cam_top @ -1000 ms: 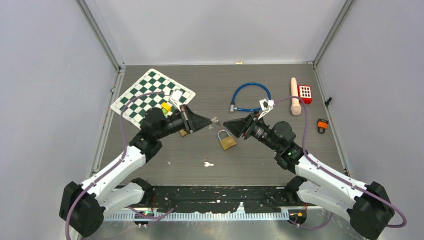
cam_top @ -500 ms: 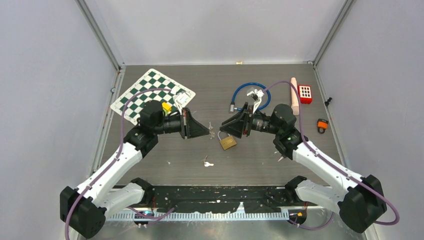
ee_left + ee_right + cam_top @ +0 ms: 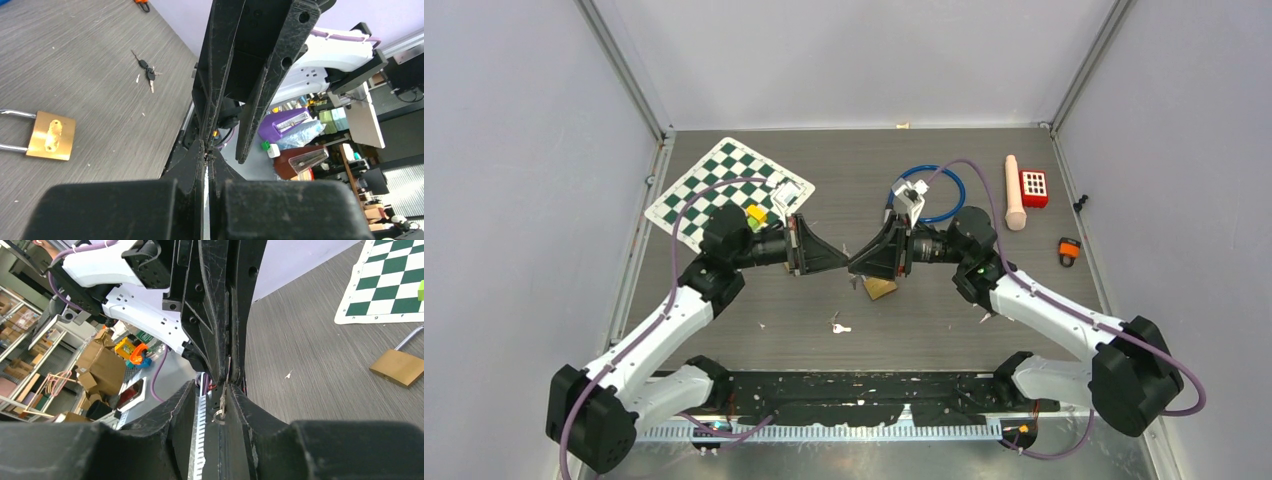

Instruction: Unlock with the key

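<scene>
A brass padlock (image 3: pixel 881 289) lies flat on the table, partly under my right gripper; it also shows in the left wrist view (image 3: pixel 47 135) and the right wrist view (image 3: pixel 400 367). My left gripper (image 3: pixel 842 264) is shut on a small silver key (image 3: pixel 223 396) with a ring, held above the table; in its own view (image 3: pixel 206 150) only a thin sliver shows between the pads. My right gripper (image 3: pixel 856 266) meets it tip to tip. Its jaws are open (image 3: pixel 212 386), and the key sits between them, against the right finger.
A second key (image 3: pixel 840 327) lies near the front edge. A chessboard (image 3: pixel 724 190) with a yellow block (image 3: pixel 756 212) is at the back left. A blue cable lock (image 3: pixel 929 195), pink cylinder (image 3: pixel 1014 195), red box (image 3: pixel 1034 187) and orange item (image 3: pixel 1069 250) are at the right.
My right gripper has swung left from beside the padlock until its tips meet the left gripper's tips around the key. The left gripper has shifted slightly toward the front and still holds the key.
</scene>
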`<state>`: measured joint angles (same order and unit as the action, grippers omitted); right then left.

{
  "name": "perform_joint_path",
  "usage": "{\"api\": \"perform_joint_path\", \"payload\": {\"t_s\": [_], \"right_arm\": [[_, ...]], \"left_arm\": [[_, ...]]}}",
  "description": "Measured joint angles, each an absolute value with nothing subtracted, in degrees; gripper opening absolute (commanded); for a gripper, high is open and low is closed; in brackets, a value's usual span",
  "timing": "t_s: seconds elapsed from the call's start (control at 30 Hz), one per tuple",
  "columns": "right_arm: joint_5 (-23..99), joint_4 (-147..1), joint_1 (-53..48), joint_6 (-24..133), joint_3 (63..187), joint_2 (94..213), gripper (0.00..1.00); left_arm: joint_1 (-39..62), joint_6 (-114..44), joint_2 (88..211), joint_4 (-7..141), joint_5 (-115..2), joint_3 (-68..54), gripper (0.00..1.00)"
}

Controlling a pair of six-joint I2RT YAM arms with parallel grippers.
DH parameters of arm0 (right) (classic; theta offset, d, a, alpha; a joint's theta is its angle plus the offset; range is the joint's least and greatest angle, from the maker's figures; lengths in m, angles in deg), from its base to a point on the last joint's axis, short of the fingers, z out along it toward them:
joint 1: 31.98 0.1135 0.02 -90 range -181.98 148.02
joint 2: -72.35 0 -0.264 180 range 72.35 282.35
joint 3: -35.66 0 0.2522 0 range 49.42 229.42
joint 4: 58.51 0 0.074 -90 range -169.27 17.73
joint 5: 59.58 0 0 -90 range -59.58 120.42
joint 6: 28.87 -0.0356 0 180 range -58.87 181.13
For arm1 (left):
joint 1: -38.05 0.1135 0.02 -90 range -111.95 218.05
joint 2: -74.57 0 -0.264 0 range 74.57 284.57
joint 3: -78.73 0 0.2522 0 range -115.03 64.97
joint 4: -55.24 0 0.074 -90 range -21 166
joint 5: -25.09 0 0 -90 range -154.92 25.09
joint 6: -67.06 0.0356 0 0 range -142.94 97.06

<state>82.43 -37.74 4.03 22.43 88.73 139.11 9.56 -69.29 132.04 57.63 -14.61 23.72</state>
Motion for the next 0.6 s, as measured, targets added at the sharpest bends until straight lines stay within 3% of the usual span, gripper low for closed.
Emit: {"api": "perform_joint_path", "payload": {"t_s": [0.6], "right_arm": [[79.48,-30.12,4.03,17.19,85.57,140.27,0.26]], "left_arm": [[9.56,-83.86,133.84,41.98,-19.20,29.49,0.00]]}}
